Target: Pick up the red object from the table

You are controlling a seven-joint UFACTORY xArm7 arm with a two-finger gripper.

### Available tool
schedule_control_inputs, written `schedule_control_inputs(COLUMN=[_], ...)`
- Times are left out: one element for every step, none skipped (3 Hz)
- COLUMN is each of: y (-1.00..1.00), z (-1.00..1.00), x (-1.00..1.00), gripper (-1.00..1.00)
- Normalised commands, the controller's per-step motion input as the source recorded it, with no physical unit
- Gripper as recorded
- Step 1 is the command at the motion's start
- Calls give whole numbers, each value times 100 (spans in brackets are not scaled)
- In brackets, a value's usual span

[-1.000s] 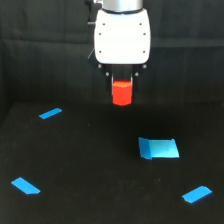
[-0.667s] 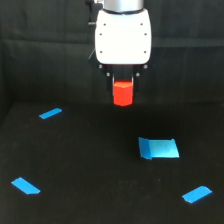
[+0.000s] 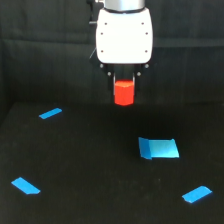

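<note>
A white, rounded gripper [image 3: 124, 82] hangs from above in the upper middle of the scene, in front of a black curtain [image 3: 40, 50] with soft vertical folds. Its housing is smooth and glossy, with small dark screw dots near the corners. Two short dark jaws reach down from its underside and are closed on the top of the red block [image 3: 124, 93], one on each side. The block is small, matte, bright red-orange, with faceted sides, and narrower than the housing. Most of it shows below the jaws. It hangs in the air, clear of the worktop [image 3: 90, 165].

The worktop is a wide, flat, matte black surface filling the lower half of the view. Four pieces of bright blue tape lie flat on it. A thin strip [image 3: 50, 113] lies far left. A larger, roughly rectangular patch [image 3: 159, 148], with one end folded, lies right of centre, nearer than the block and to its right. A slanted strip [image 3: 25, 185] lies near left. Another slanted strip [image 3: 197, 194] lies near right. All four are well apart from the block.
</note>
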Motion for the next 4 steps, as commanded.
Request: schedule_control_inputs(y=[-14, -7, -2, -5], z=[-2, -5, 8, 9], x=[12, 2, 1, -2], gripper=[-97, -100, -100, -89])
